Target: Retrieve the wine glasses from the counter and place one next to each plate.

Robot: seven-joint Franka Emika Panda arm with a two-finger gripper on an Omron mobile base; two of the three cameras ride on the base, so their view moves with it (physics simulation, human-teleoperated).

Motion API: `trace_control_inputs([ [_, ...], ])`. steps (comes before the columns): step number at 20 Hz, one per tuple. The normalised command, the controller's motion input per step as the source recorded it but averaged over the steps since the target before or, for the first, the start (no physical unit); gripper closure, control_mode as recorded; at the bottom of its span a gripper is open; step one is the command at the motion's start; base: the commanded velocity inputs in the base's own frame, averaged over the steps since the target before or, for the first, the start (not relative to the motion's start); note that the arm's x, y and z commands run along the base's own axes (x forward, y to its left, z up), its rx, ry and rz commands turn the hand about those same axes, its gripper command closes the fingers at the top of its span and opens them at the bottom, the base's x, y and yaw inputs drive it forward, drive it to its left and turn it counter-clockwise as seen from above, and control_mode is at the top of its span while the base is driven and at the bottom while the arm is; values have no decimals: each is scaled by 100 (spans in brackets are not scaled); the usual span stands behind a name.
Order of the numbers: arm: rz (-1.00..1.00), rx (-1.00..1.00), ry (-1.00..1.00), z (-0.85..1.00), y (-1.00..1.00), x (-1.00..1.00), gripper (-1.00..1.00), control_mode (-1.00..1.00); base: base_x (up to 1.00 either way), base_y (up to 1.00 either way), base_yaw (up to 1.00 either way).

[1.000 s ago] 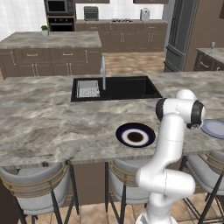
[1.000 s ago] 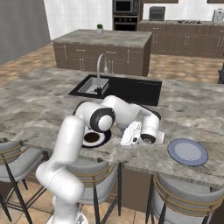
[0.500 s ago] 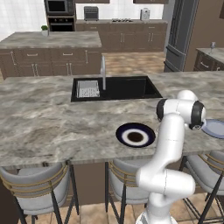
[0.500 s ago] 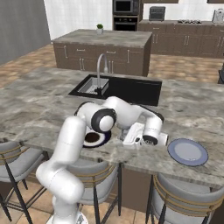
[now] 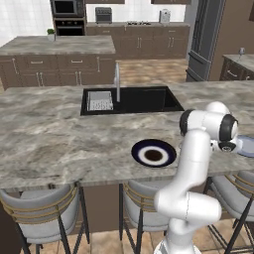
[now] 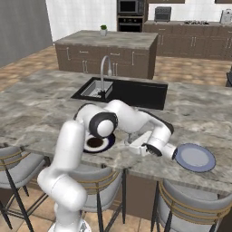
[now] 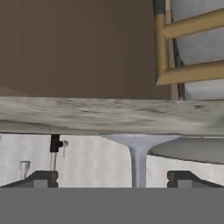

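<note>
In the hand view a wine glass stands close in front, its stem (image 7: 139, 164) and round foot (image 7: 140, 139) resting on the stone top. My gripper (image 7: 113, 177) is open, its fingertips (image 7: 43, 177) wide on either side of the stem and not touching it. In the right base view my gripper (image 6: 137, 147) lies low over the island, just left of the pale blue-grey plate (image 6: 195, 157). The navy-rimmed plate (image 5: 154, 153) sits left of my arm. Another wine glass (image 5: 241, 50) stands on the counter (image 5: 238, 59) at the far right.
The black sink (image 5: 131, 99) and faucet (image 5: 117, 79) lie behind the plates. Grey stools (image 5: 42, 208) stand along the island's near edge. A second stone-topped block (image 5: 59, 44) stands further back, with cabinets and ovens behind it.
The jaws have opened wide around the glass stem. The arm has moved right and nearer, up to the pale plate's edge.
</note>
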Motion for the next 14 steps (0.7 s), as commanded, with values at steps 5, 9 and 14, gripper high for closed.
trace_control_inputs([
  [5, -2, 5, -16, 58, -1, -84, -100, -100, 0, 0, 0],
  [9, 0, 10, -27, 100, 0, -97, -100, -100, 0, 0, 0],
  [14, 3, 10, -9, 100, 0, -72, -100, -100, 0, 0, 0],
])
